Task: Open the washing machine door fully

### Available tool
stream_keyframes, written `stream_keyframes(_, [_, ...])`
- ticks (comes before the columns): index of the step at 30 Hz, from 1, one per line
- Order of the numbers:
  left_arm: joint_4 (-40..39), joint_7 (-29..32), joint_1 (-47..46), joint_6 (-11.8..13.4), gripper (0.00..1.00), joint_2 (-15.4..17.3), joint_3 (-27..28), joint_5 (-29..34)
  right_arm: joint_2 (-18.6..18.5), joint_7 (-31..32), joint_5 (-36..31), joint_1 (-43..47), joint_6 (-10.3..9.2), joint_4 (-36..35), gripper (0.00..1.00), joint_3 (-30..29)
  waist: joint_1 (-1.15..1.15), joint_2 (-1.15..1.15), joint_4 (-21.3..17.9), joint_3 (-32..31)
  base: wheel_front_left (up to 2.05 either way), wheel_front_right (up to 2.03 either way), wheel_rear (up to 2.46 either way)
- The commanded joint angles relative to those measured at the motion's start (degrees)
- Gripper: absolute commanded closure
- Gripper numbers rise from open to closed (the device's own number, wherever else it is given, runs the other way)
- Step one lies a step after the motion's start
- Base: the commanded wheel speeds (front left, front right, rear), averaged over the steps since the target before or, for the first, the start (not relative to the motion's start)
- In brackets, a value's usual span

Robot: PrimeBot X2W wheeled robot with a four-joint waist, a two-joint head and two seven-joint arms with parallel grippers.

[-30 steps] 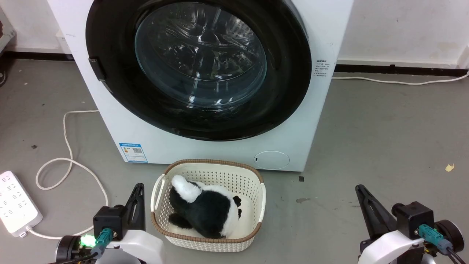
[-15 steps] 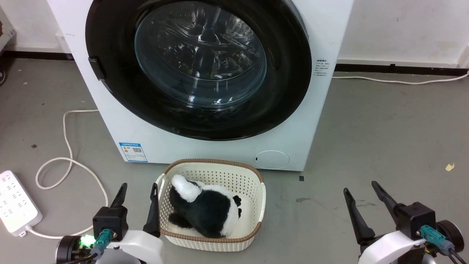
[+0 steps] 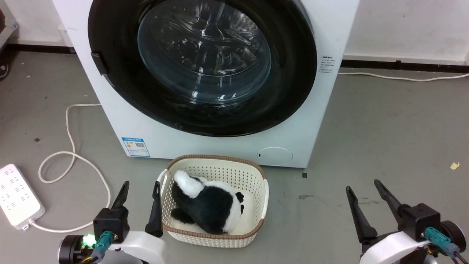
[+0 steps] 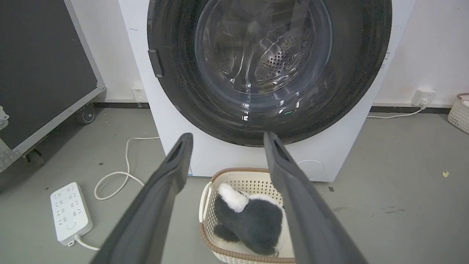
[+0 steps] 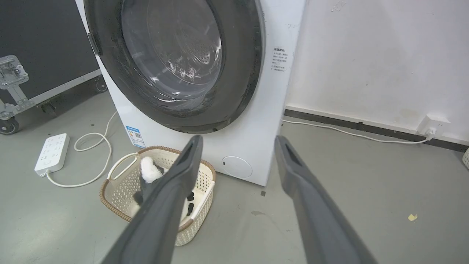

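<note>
Washing machine (image 4: 342, 146): white front, seen head-on. Washing machine door (image 4: 263, 55) lies flat against the machine's front, black rim unbroken, perforated drum visible through the glass. Small dark handle tab (image 4: 155, 63) on the rim's left side. Round cap (image 4: 311, 169) low on the machine's front, right of centre.

Left gripper (image 4: 227, 136): fingers spread wide, nothing between them, tips short of the machine and apart from it.

Cream basket (image 4: 256, 179) on the floor just in front of the machine, holding a black-and-white plush toy (image 4: 253, 223). White power strip (image 4: 69, 212) and looped cable (image 4: 121, 176) left of the machine. Black wheeled case (image 4: 40, 62) further left. Wall socket (image 4: 423, 97) right of the machine.
</note>
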Motion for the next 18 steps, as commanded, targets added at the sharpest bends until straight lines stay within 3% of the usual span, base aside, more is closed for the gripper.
stream_keyframes(1, [-0.2, -0.5, 0.3, 0.1, 0.0, 0.0, 0.0, -0.4, 0.0, -0.6, 0.4, -0.2, -0.01, 0.0, 0.0, -0.1, 0.0, 0.0, 0.2, 0.3, 0.0, 0.0, 0.0])
stream_keyframes(11, [-1.3, -1.7, -0.7, 0.8, 0.0, 0.0, -0.8, -1.1, -1.6, -1.7, 1.4, -3.3, -0.02, -0.6, 0.0, -0.3, 0.0, 0.0, 1.5, 3.3, 0.0, 0.0, 0.0])
stream_keyframes(12, [-1.7, -2.3, -1.5, 1.1, 0.0, 0.0, -1.4, -1.4, -3.6, -1.5, 2.0, -5.8, -0.02, -0.8, 0.0, 0.0, 0.0, 0.0, 2.3, 4.9, 0.0, 0.0, 0.0])
stream_keyframes(18, [-2.4, -3.0, -2.5, 1.9, 0.0, 0.0, -2.3, -2.0, -5.2, -0.9, 3.9, -9.6, -0.02, -1.4, 0.0, 0.1, 0.0, 0.0, 3.5, 6.9, 0.0, 0.0, 0.0])
